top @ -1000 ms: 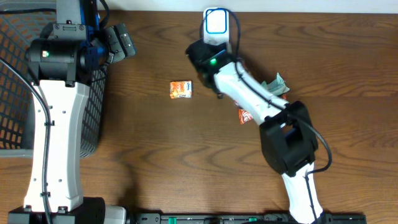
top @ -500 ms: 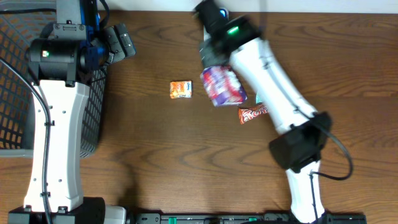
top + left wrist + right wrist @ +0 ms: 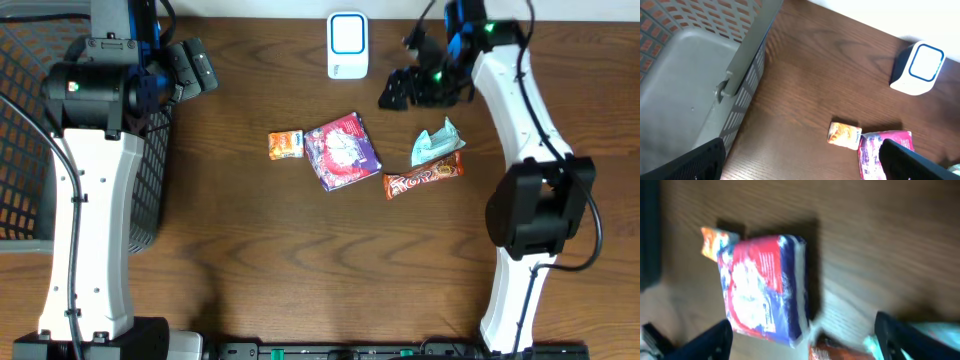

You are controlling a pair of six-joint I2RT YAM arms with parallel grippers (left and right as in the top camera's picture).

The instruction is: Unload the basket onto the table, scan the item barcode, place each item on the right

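Four wrapped snack items are counted on the one table [image 3: 250, 260]: one small orange packet [image 3: 285, 144], one purple pouch [image 3: 343, 152], one long orange-red bar wrapper [image 3: 424, 176] and one crumpled green wrapper [image 3: 436, 140]. The same four are made out, blurred, in the right wrist view. One white scanner [image 3: 347, 45] with a blue outline is counted. One dark mesh basket [image 3: 20, 120] is counted. Two robot arms are counted, the left arm [image 3: 85, 230] and the right arm [image 3: 520, 110]. One gripper is carried by each, so two are counted: the left gripper [image 3: 195, 68] and the right gripper [image 3: 402, 72].
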